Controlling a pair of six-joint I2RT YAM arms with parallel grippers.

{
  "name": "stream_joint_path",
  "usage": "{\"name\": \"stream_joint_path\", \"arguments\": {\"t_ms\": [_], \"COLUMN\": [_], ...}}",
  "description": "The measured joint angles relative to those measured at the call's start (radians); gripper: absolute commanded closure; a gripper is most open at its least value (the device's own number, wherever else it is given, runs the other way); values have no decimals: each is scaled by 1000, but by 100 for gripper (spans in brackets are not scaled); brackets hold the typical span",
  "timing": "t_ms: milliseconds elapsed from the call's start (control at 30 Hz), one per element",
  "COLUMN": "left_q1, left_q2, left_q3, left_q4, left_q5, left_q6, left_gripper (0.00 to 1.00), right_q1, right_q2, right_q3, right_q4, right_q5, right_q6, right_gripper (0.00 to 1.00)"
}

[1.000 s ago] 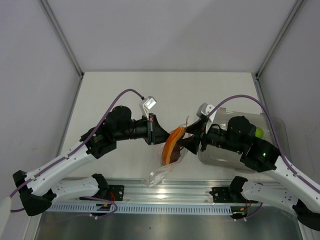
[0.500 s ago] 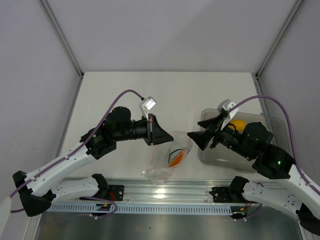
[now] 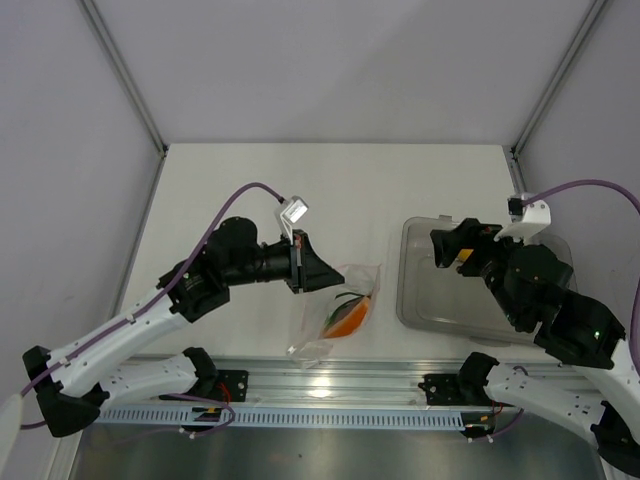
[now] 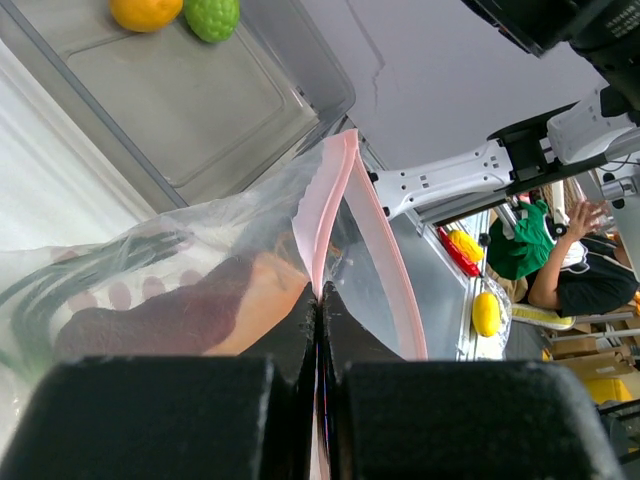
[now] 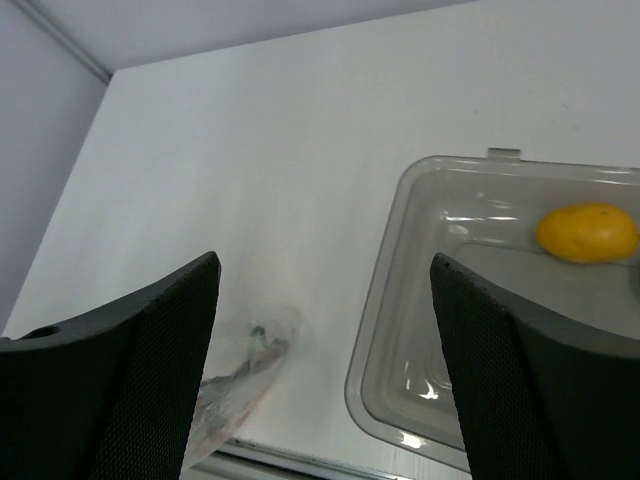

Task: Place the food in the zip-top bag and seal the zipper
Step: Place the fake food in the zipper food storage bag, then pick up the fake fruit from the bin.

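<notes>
The rigid tray (image 3: 405, 300) stands at the right, and the zip-top bag (image 3: 338, 312) hangs just beside it, mouth up, with the slice (image 4: 200, 310) inside. The left gripper (image 4: 318, 300) is clamped on the zipper (image 4: 332, 190). The right gripper (image 5: 325, 300) hangs over the tray, fingers wide apart; the yellow-orange fruit (image 5: 587, 232) lies right of its gap, nearer this arm

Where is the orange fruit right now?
In the left wrist view, the yellow-orange fruit sits in the clear tray on the right of the table, beside the green fruit.
</notes>
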Motion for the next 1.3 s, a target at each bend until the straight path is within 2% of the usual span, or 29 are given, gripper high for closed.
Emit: {"name": "stream_joint_path", "arguments": {"t_ms": [167,300,433,567,833,1300], "left_q1": [1,4,11,21,52,74], "left_q2": [-17,-39,-67,-90,-117,-102], "left_q3": [-19,-33,-47,-57,-94,-132], "left_q4": [11,12,6,0,0,69], "left_q5": [2,1,0,0,5,82], "left_q6": [-2,-2,-1,-1,-1,-2], "left_gripper": [99,99,99,99,99,99], "right_q1": [-54,-177,-358,-593,-932,-1311], "right_q2": [35,117,185,201,232,320], "right_q3": [27,39,23,-58,-154,-343], "right_q4": [-88,-134,-148,-143,-130,-46], "right_q5": [47,-2,-140,-323,-549,-576], "right_q6": [52,88,106,115,113,82], "right_gripper": [13,13,12,10,3,1]}}
